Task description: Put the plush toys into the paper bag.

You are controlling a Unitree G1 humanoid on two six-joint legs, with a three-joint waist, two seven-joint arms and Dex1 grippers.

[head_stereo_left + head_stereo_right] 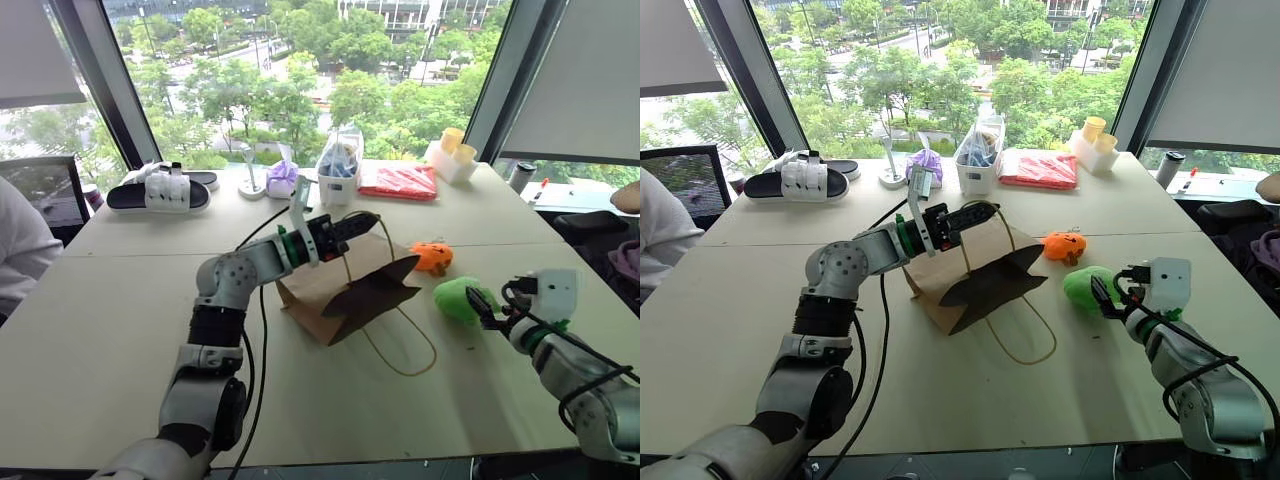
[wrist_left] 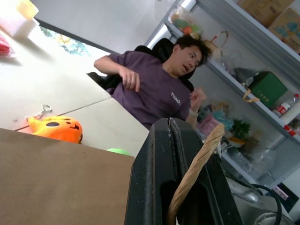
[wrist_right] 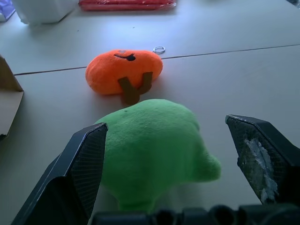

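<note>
Two soft, light plush toys: squeeze green toy (image 3: 152, 145) mid-body with spread right gripper (image 3: 176, 154); left gripper (image 2: 180, 154) pinches paper bag (image 1: 340, 290) handle (image 2: 194, 173).

The left gripper (image 2: 176, 154) has its two black fingers (image 2: 154, 173) pressed together, pinching a twisted beige loop handle (image 2: 199, 161) between them. The brown wall of the paper bag (image 2: 61, 183) stands directly beside the gripper. Beyond the bag's upper edge, the orange plush toy (image 2: 56, 128) rests on the tabletop (image 2: 47, 84), near a seam in its surface. A sliver of the green plush toy (image 2: 119, 151) shows just past the bag. A person in a purple shirt (image 2: 157, 91) sits beyond the tabletop's far edge, before shelving (image 2: 253, 56).
</note>
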